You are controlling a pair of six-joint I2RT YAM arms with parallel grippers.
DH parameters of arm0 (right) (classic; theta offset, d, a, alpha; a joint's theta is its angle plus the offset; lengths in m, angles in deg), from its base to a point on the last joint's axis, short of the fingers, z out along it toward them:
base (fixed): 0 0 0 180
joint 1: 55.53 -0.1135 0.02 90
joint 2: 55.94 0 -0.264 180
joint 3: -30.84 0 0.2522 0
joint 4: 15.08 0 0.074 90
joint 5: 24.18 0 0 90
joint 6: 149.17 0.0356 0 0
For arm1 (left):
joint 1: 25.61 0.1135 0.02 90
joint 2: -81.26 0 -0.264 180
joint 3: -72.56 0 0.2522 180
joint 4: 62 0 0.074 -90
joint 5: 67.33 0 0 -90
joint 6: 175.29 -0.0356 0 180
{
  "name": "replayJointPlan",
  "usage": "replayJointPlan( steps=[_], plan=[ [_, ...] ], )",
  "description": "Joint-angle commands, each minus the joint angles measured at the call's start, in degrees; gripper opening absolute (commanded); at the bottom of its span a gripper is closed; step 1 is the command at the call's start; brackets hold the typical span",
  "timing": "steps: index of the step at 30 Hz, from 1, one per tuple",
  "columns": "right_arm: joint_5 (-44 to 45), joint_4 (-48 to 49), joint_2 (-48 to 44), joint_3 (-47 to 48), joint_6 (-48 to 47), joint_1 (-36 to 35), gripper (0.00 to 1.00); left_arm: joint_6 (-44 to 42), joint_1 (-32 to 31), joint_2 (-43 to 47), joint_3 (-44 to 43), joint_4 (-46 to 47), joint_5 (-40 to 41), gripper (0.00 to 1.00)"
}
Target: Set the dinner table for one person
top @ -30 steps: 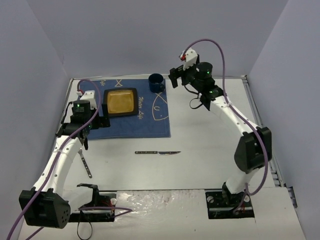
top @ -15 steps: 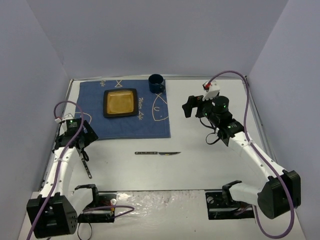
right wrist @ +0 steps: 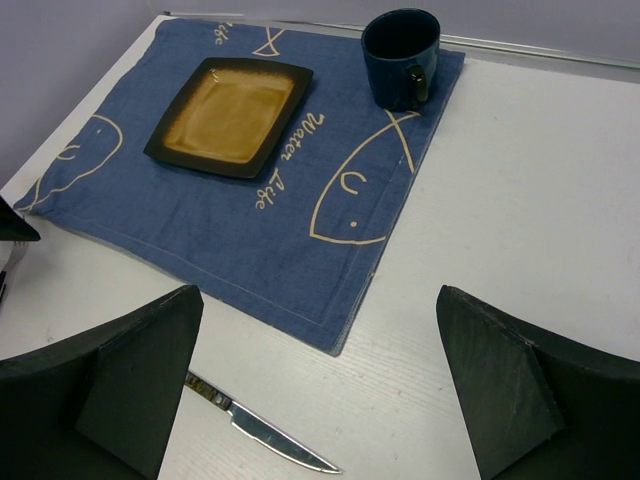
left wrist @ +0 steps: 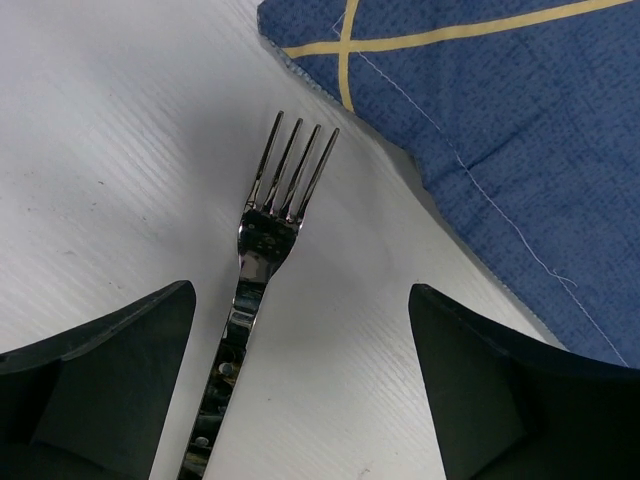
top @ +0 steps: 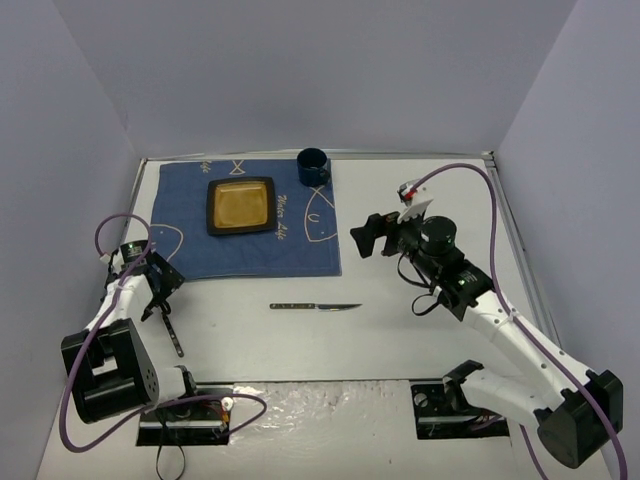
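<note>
Dinner table [top: 300,350]: white top with a thin metal rim. It carries every item listed below and fills most of the top view.
Cloth [top: 290,250]: dark blue with pale fish drawings. It lies flat on the far left part of the table.
Plate [top: 241,205]: square, amber face inside a dark rim. It sits flat on the cloth, left of its middle.
Mug [top: 313,166]: dark blue, upright on the far right corner of the cloth. The inside is dark, so its contents cannot be told.
Knife [top: 315,306]: on the bare table just off the cloth's near edge, blade to the right, touching nothing else.
Fork [left wrist: 265,240]: on the bare table by the cloth's near left corner. The tines point at the cloth's edge and stop just short of it.
Left gripper [left wrist: 300,300]: low over the fork with its fingers spread wide, one on each side of the handle. Neither touches it.
Right gripper [right wrist: 320,300]: held above the table beside the cloth's right edge, fingers spread wide and holding nothing.
</note>
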Motion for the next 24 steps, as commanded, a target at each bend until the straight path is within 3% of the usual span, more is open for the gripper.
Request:
replayJointPlan(
  steps=[1,16,21,24],
  plan=[
    [2.7,3.9,-2.6,0.4,-1.4,-1.7,1.0,0.9,0.7,-0.9,-1.4,3.2,0.4,0.82],
    [6.5,2.9,-5.2,0.0,-2.8,-4.5,1.0,3.7,1.2,-4.0,1.7,0.4,-1.5,0.38],
    [6.4,2.9,-5.3,0.0,-2.8,-4.5,1.0,4.6,1.1,-5.7,2.5,-0.2,-2.3,0.12],
    [6.4,2.8,-5.2,0.0,-2.9,-4.5,1.0,5.2,1.2,-5.5,3.1,-0.3,-2.5,0.02]
  ],
)
